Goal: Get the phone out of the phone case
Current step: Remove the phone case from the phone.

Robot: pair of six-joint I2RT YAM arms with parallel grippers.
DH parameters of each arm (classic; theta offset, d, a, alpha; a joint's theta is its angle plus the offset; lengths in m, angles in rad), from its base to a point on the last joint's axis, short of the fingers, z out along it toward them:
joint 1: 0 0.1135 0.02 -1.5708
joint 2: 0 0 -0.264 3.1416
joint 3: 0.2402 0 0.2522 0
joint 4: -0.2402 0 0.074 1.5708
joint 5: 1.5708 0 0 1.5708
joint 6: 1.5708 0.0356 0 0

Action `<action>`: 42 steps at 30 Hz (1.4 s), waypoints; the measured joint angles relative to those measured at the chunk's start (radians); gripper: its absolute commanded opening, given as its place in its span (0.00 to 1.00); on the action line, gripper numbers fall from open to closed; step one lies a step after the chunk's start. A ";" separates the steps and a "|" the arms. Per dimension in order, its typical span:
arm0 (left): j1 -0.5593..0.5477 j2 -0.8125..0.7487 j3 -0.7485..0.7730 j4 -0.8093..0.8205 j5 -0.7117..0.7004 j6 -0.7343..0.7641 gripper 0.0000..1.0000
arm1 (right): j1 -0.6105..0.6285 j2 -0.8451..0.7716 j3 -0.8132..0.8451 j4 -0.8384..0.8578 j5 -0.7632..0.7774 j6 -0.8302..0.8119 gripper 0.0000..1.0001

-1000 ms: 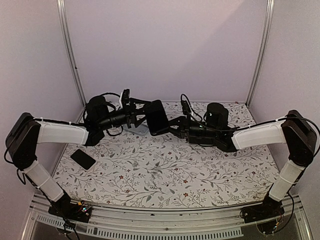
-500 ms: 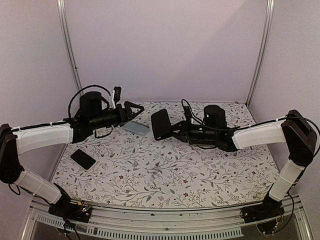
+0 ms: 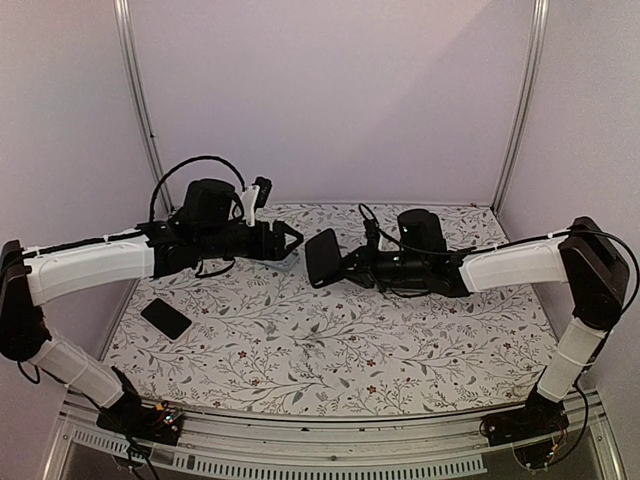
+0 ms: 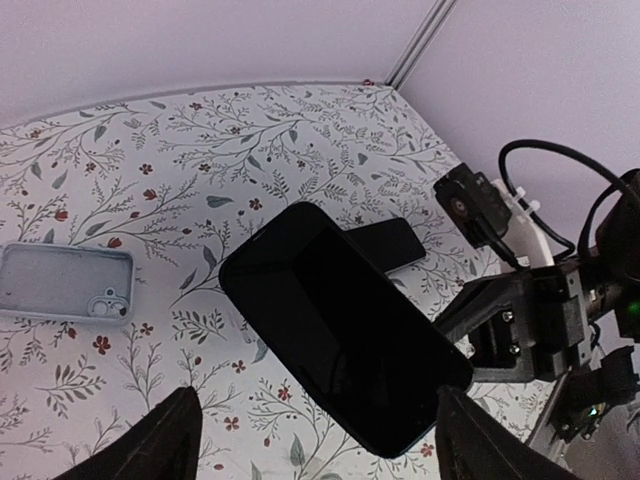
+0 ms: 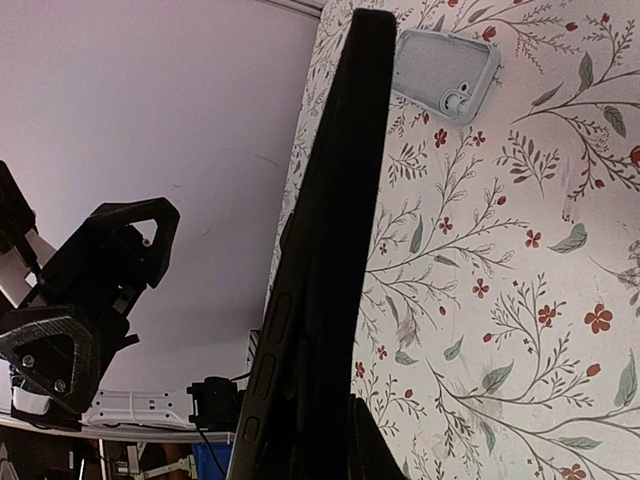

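Phone (image 4: 345,370): out of its case and held off the table by the right gripper (image 3: 347,268). The jaws are clamped on 1 end, and the rest sticks out unsupported toward the left arm. The right wrist view shows it edge-on, side buttons facing the camera.

Risk 1: the grip covers only a short stretch of a smooth, slim slab. A quick swing or wrist roll could let it pivot, slip out and drop onto the floral table cover (image 3: 300,350). Lower it slowly.

Risk 2: the left gripper (image 3: 289,243) hangs just beside the phone's free end, jaws wide apart, holding nothing. If you push it forward, 1 finger (image 4: 168,445) could knock the phone loose.

Risk 3: set the phone down beside the case, not on it.

Phone case (image 4: 65,283): pale grey, flat on the table, apart from the phone and both grippers. It looks empty, with the camera cut-out showing. It is mostly hidden under the left gripper in the top view.

1 more dark phone-like slab (image 3: 166,318) lies near the table's left edge.
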 measured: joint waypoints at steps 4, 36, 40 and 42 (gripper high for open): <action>-0.033 0.023 0.023 -0.064 -0.069 0.062 0.82 | -0.001 0.010 0.017 -0.033 0.000 -0.001 0.00; -0.212 0.212 0.184 -0.220 -0.332 0.241 0.82 | -0.016 0.048 0.107 -0.164 0.008 0.064 0.00; -0.225 0.227 0.203 -0.226 -0.352 0.255 0.82 | -0.016 0.055 0.113 -0.164 0.008 0.074 0.00; -0.230 0.235 0.210 -0.226 -0.359 0.262 0.82 | -0.016 0.058 0.117 -0.167 0.008 0.077 0.00</action>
